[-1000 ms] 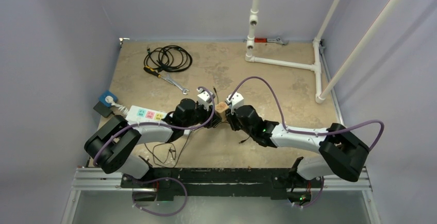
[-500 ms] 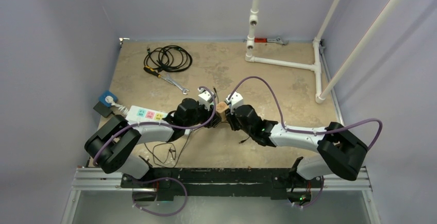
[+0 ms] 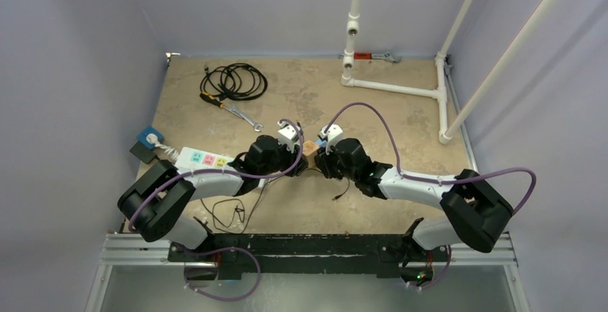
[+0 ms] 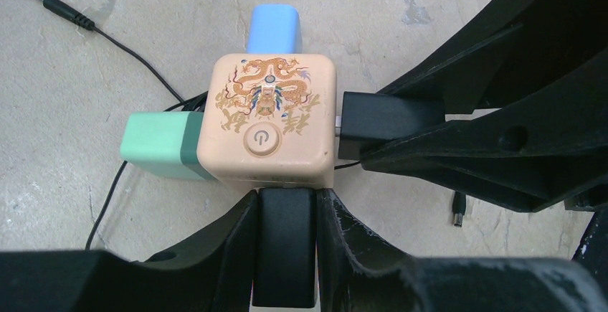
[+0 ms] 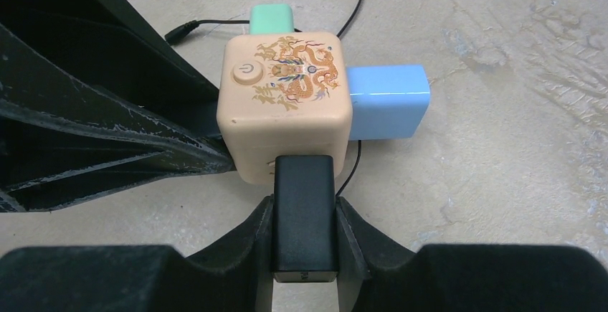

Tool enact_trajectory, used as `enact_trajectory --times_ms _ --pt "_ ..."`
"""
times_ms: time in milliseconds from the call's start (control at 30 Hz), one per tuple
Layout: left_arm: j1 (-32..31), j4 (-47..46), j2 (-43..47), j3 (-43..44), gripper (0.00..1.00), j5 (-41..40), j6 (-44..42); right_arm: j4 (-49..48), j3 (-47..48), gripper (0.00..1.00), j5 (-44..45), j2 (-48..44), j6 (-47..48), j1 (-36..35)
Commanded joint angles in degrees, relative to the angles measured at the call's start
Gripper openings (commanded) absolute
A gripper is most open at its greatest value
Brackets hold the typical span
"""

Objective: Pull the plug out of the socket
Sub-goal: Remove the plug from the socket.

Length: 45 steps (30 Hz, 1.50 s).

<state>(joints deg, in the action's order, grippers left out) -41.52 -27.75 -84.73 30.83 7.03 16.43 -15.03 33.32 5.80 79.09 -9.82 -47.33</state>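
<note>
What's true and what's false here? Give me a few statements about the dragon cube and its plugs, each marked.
1. The cube socket has a dragon picture and a power button on top. True.
2. The right gripper holds the blue plug. False: it is shut on a black plug; nothing grips the blue plug.
3. The left gripper is shut on a second black plug. True.
4. The green plug lies loose, apart from the cube socket. False: it sits against the cube socket's side.
</note>
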Motion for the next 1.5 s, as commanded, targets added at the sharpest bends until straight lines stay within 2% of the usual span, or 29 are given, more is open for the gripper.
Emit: enact_trajectory --times_ms 0,167,300,333,433,567,767,1200,1467 --pt "1.10 0.62 -0.20 1.56 0.00 -8.60 -2.41 -4.05 0.15 0.00 -7.06 -3.14 -1.17 -0.25" --pt "1.17 -0.98 0.00 1.58 0.00 -2.79 -1.96 -3.35 0.50 0.00 -3.32 -2.84 -0.13 -0.31" --pt "1.13 -2.70 1.50 0.72 0.36 0.82 -1.57 -4.01 -0.16 0.00 -3.79 -3.85 0.06 -0.31" --pt "1.20 -2.83 1.90 0.46 0.42 0.95 -1.57 -4.15 -0.37 0.00 -4.15 -4.12 0.13 -0.31" --pt "1.59 -3.31 3.45 -0.16 0.57 1.22 -1.58 -4.61 -0.67 0.00 -5.36 -4.55 0.49 -0.39" --pt "2.46 -5.06 5.93 -1.70 0.68 2.43 -1.06 -4.66 -0.48 0.00 -5.71 -4.09 0.72 -0.44" --pt "3.46 -6.99 8.20 -3.51 0.77 3.04 -0.55 -5.08 -0.75 0.00 -7.46 -4.39 0.99 -0.57" --pt "5.26 -12.02 2.29 -3.17 0.80 11.95 3.12 -6.57 -1.64 0.00 -8.95 -6.23 0.57 -0.62" --pt "5.27 -11.98 -0.13 -2.43 0.80 12.39 3.11 -6.68 -1.85 0.00 -9.67 -6.40 -0.55 -0.57"
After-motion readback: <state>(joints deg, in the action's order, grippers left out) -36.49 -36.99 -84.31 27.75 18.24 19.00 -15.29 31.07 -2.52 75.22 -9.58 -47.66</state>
